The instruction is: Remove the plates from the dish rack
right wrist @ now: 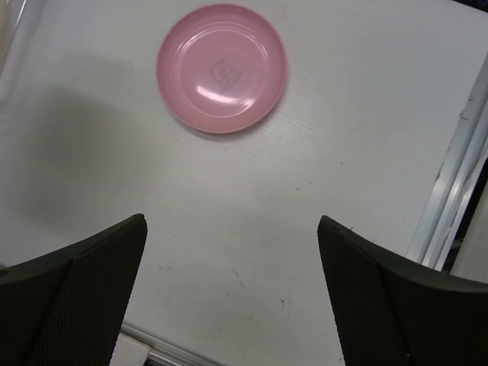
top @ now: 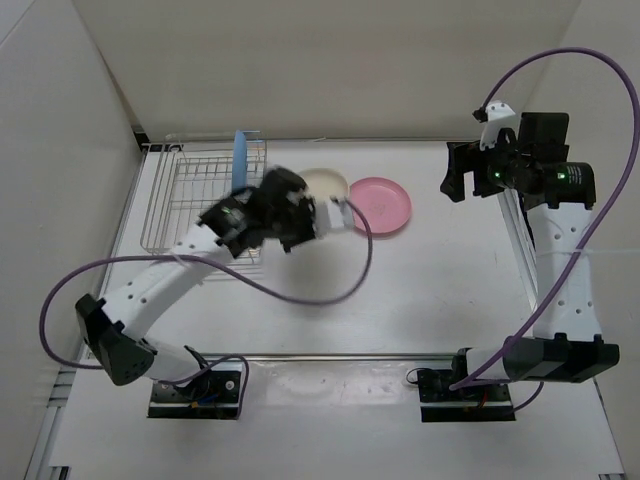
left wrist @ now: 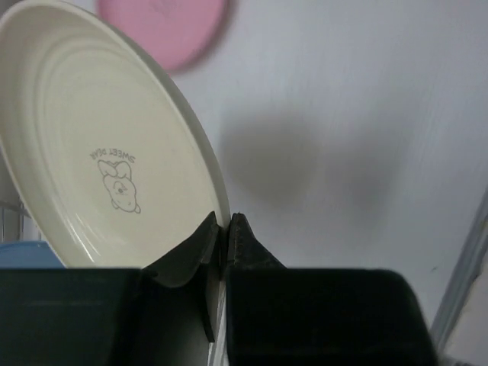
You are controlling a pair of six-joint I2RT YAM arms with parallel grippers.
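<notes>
Bench [top: 420, 300]: flat, matt white, faintly scuffed, with a metal rail along its right edge.

Rack [top: 185, 200]: rectangular silver wire, grid base and low railed sides. It sits at the far left of the bench.

Blue plate [top: 242, 160]: round, stands on edge at the rack's far right corner. Its outline is sharp.

Pink plate [right wrist: 221, 69]: round, shallow and glossy, with a faint square centre mark. It lies flat and face up on the bench, well right of the rack.

Cream plate [left wrist: 91, 152]: round, smooth, with concentric ridges and a small printed figure with lettering. It is tilted, outside the rack, between rack and pink plate.

Left tool [left wrist: 226, 229]: dark jaws drawn narrow, pinching the cream plate's rim.

Right tool [right wrist: 231, 229]: textured black fingers spread wide, holding nothing, above bare bench near the pink plate.
</notes>
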